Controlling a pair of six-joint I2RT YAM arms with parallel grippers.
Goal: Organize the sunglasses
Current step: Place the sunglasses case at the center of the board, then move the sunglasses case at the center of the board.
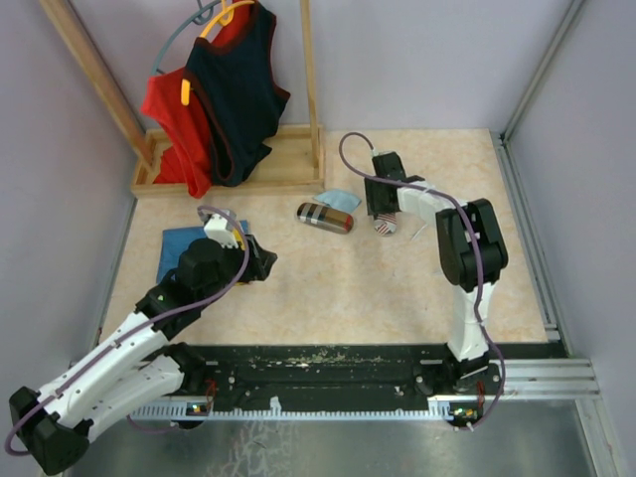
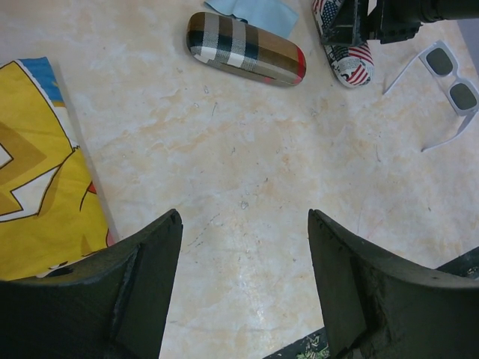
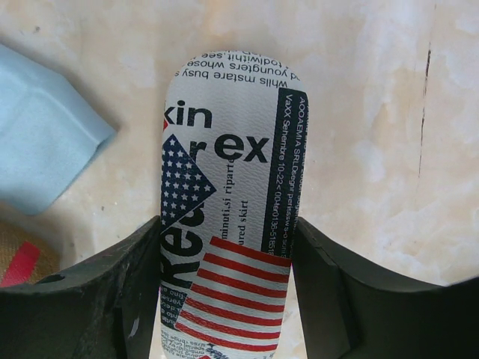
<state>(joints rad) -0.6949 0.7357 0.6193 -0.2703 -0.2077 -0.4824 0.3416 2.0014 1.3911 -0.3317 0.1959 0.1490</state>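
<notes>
Left gripper [image 2: 243, 224]: jaws wide, nothing between, over bare table [image 2: 247, 149], left of centre. Right gripper [image 3: 224, 232]: fingers pressed on both sides of flag-print case [image 3: 224, 134], right of table centre. White-frame sunglasses [image 2: 450, 78] lie just right of case, arms unfolded.

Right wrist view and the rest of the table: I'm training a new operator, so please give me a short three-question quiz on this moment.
1. Multiple choice: what lies between the right claw's fingers? A) plaid case B) flag-print case C) light-blue cloth
2. Fill in: in the left wrist view, the white-framed sunglasses lie to the ___ of that case.
3. True or false: the left claw holds the white-framed sunglasses.

Key: 1 B; 2 right; 3 false. The left claw is open over bare table.
</notes>
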